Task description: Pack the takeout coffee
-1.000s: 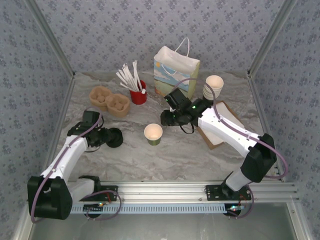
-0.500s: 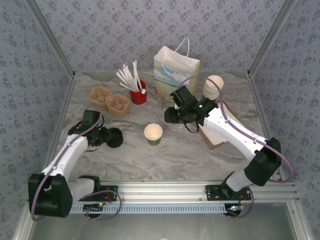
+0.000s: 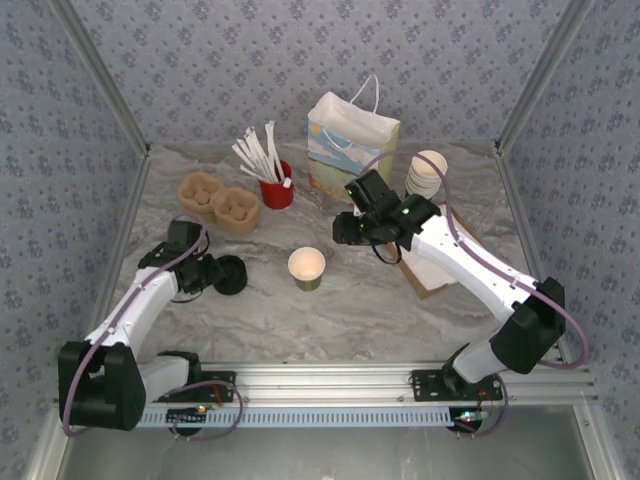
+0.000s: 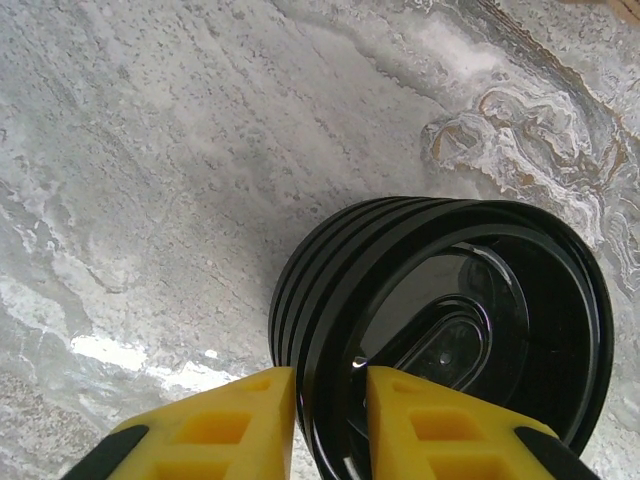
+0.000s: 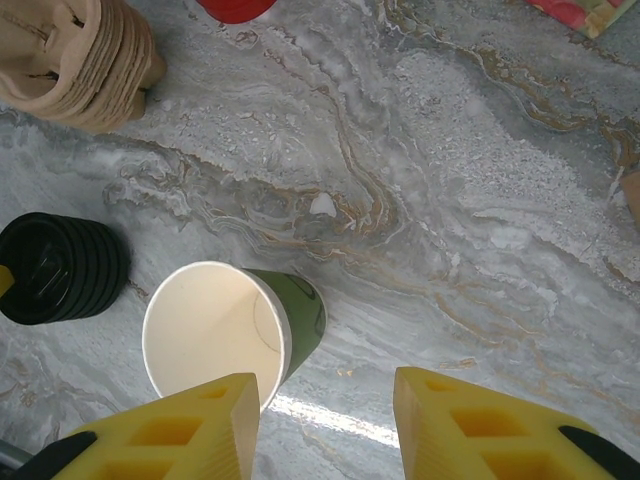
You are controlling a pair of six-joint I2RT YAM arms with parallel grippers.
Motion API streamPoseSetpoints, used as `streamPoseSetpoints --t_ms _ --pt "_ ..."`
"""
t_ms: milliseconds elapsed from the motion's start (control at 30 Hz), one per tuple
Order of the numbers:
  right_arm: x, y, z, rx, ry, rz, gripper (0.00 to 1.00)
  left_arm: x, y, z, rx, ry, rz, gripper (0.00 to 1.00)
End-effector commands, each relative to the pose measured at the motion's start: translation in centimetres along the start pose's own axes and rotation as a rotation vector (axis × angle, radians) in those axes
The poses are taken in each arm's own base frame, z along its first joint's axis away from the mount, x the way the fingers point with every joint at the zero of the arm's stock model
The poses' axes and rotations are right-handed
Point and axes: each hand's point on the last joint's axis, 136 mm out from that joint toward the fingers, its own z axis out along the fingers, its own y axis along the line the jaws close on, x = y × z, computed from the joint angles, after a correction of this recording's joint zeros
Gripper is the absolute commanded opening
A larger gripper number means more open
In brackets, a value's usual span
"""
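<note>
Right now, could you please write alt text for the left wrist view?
A stack of black plastic lids sits on a grey marbled table. At the bottom edge, the left gripper's two yellow fingertips straddle the top lid's rim.

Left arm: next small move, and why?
Probably squeeze the left gripper onto the top lid's rim. Its fingers straddle that rim on the black lid stack, but a firm pinch isn't evident. The green cup stands open with no lid, and the right gripper hangs open above it.
</note>
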Motion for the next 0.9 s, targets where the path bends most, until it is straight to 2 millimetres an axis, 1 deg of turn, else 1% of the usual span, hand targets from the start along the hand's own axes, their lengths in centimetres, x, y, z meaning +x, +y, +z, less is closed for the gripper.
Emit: streamPoseSetpoints --t_ms 0,267,300,367,467,533,567,633,700,733,800,867 --pt "-0.1 -0.2 -1.1 -0.012 -0.018 -0.006 0.42 0.0 -0.3 -0.1 0.012 0.004 0.004 0.24" --pt "-0.8 0.1 -1.7 -0.06 -0.055 0.003 0.42 -0.8 -1.1 -1.9 0.039 -0.031 0.016 0.22" --pt "-0.9 0.1 -1.8 -0.062 -0.057 0.005 0.42 -0.4 -0.8 -2.1 0.027 -0.011 0.016 0.22" --pt "-1.0 0.0 -1.9 -0.069 -0.061 0.007 0.42 -0.4 -1.0 -2.4 0.033 -0.012 0.014 0.22" --pt "-1.3 0.1 -2.2 -0.089 -0.072 0.012 0.41 -0.7 -1.4 -3.0 0.054 -0.024 0.014 0.17" --pt "-1.3 0.1 -2.2 -0.104 -0.071 0.018 0.41 -0.9 -1.5 -3.3 0.063 -0.037 0.019 0.17" --pt "-1.4 0.0 -2.2 -0.104 -0.073 0.02 0.41 -0.9 -1.5 -3.3 0.06 -0.038 0.023 0.18" --pt "-1.3 -0.2 -2.2 -0.102 -0.074 0.022 0.42 -0.8 -1.1 -2.9 0.04 -0.031 0.029 0.24" --pt "-1.3 -0.2 -2.2 -0.103 -0.074 0.023 0.42 -0.5 -0.9 -2.4 0.026 -0.01 0.031 0.27" --pt "-1.3 -0.2 -2.1 -0.103 -0.072 0.022 0.42 -0.4 -0.7 -2.1 0.016 -0.002 0.031 0.3" --pt "-1.3 -0.3 -2.2 -0.102 -0.072 0.022 0.42 -0.3 -0.4 -1.8 -0.002 -0.001 0.026 0.39" --pt "-1.2 -0.3 -2.1 -0.1 -0.071 0.021 0.42 -0.4 -0.2 -1.8 -0.012 -0.009 0.026 0.4"
